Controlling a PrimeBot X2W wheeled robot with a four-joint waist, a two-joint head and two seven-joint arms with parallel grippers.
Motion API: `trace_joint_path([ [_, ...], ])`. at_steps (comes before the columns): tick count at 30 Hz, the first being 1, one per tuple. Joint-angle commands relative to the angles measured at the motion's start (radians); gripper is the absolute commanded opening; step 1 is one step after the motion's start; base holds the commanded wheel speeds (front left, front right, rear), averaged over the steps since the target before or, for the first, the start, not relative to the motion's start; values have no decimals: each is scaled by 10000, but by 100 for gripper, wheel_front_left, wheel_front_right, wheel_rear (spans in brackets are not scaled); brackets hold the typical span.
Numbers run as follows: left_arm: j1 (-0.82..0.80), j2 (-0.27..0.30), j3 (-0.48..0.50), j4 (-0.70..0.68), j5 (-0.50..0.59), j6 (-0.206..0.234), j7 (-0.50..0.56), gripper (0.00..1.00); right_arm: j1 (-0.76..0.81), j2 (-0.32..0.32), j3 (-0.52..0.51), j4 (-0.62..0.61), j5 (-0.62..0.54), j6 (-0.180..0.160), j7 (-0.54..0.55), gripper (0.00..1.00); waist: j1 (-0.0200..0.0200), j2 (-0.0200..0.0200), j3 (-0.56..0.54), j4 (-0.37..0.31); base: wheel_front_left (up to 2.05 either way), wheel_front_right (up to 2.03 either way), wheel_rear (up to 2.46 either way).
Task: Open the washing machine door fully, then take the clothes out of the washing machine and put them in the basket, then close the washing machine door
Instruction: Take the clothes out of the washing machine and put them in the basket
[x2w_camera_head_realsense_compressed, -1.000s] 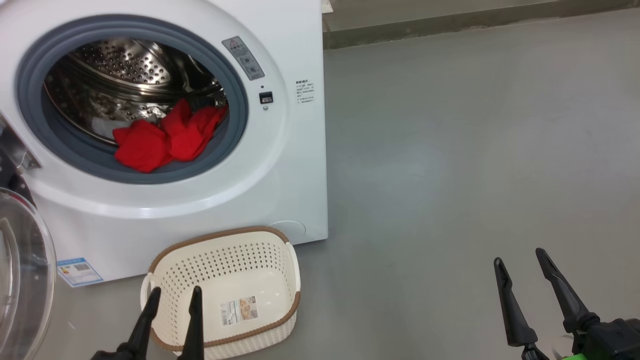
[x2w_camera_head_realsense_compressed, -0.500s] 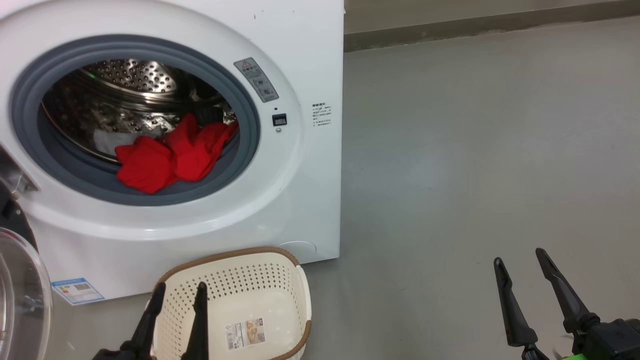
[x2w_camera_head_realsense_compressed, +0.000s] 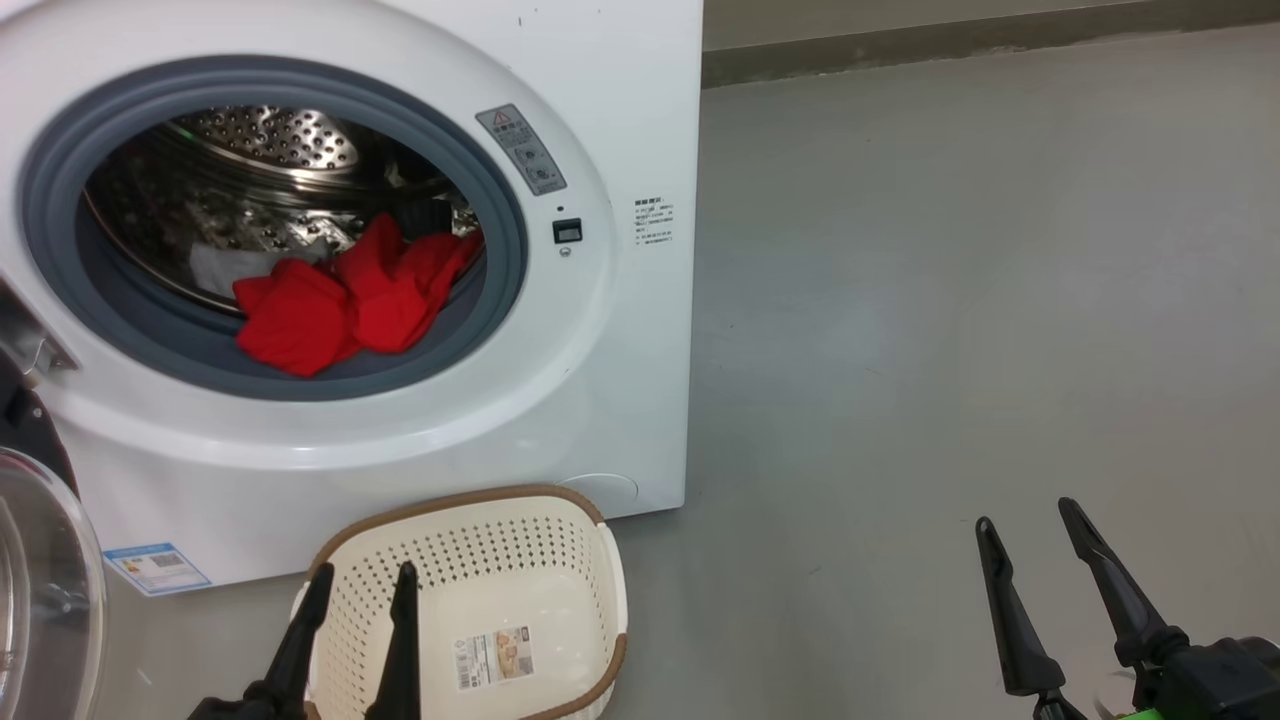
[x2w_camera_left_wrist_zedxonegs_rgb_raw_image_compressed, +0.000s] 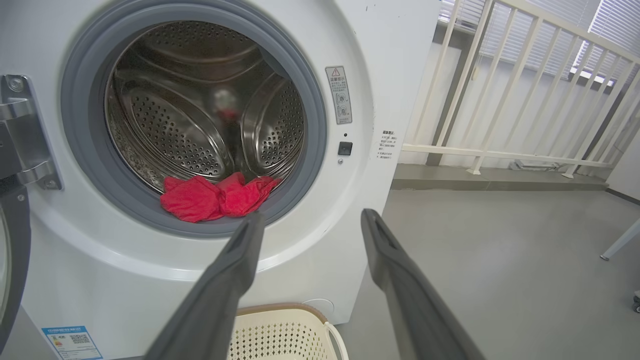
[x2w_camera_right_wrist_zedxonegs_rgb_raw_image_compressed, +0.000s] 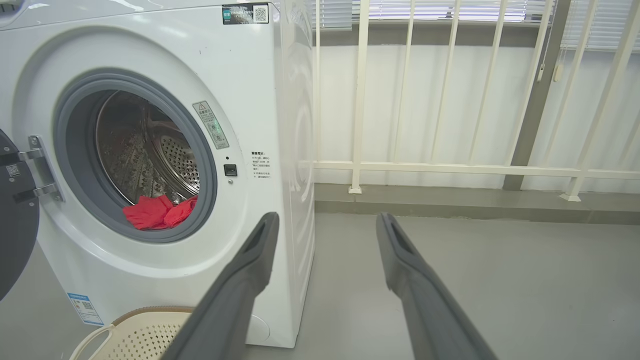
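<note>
While the door (x2w_camera_head_realsense_compressed: 45, 590) stands open, the clothes (x2w_camera_head_realsense_compressed: 350, 295) lie in the drum (x2w_camera_head_realsense_compressed: 260, 150).
Left gripper (x2w_camera_head_realsense_compressed: 363, 570), right gripper (x2w_camera_head_realsense_compressed: 1027, 513): jaws spread, empty.

1. The left gripper (x2w_camera_head_realsense_compressed: 363, 575) ends in two long, slim black fingers (x2w_camera_head_realsense_compressed: 292, 640) that narrow to rounded tips.
2. Seen close in the left wrist view, they are matte charcoal grey, broad at the base, with a shallow elongated recess near each tip.
3. The right gripper (x2w_camera_head_realsense_compressed: 1027, 515) has a matching tapered black pair.
4. Its pair grows out of a chunky black housing (x2w_camera_head_realsense_compressed: 1215, 670) with ridged collars at the roots.
5. A sliver of bright green trim (x2w_camera_head_realsense_compressed: 1140, 714) peeks from beneath that housing.
</note>
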Motion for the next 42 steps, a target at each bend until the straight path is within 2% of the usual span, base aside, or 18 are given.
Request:
trace_joint_path([
  [1, -193, 48, 338, -290, 71, 98, -120, 100, -302, -145, 211, -225, 57, 48, -65, 100, 0, 0, 14, 16, 0, 0, 0],
  [11, -219, 48, 265, -306, 67, 262, -120, 100, -351, -141, 152, -233, 74, 48, -65, 100, 0, 0, 133, 109, 0, 0, 0],
  [21, -652, 47, -30, -349, -163, 638, -120, 100, -486, -139, 210, -275, 138, 48, -65, 100, 0, 0, 554, 318, 0, 0, 0],
  [31, -1759, 47, -256, -113, -317, 1035, -120, 100, -882, -145, 326, -334, 272, 48, -65, 100, 0, 0, 1464, 391, 0, 0, 0],
  [42, -3609, 251, 101, 606, 299, 1441, -120, 100, -1488, -279, 501, -348, 496, 48, -65, 100, 0, 0, 2732, 227, 0, 0, 0],
])
